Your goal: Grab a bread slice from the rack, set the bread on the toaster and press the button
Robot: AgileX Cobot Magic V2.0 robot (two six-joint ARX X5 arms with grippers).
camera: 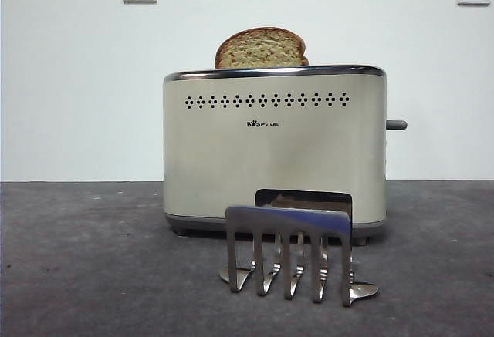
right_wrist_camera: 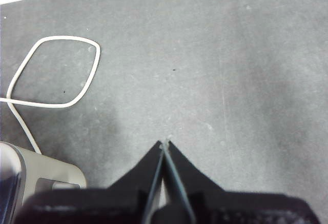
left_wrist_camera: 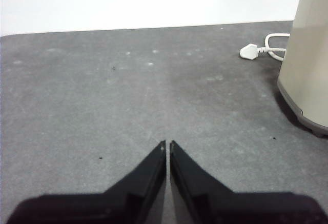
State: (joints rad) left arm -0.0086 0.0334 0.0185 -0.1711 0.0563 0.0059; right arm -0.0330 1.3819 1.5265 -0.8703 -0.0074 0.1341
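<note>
My left claw (left_wrist_camera: 167,144) is closed on nothing, low over the bare desk (left_wrist_camera: 128,96); the toaster (left_wrist_camera: 307,55) stands off to one side ahead of it. One slice of bread (camera: 261,48) sits in the toaster's top slot, away from both claws. It looks light, stiff and crumbly: grip the crust edges gently. One rack (camera: 289,252), holding no bread. One button (camera: 396,125), not yet pressed, I judge. My right claw (right_wrist_camera: 165,144) is likewise closed and holds nothing.

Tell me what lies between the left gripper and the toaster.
Only bare grey table, as the left wrist view shows: the left gripper, jaws shut, sits apart from the toaster. A white plug lies farther off, beside the toaster.
</note>
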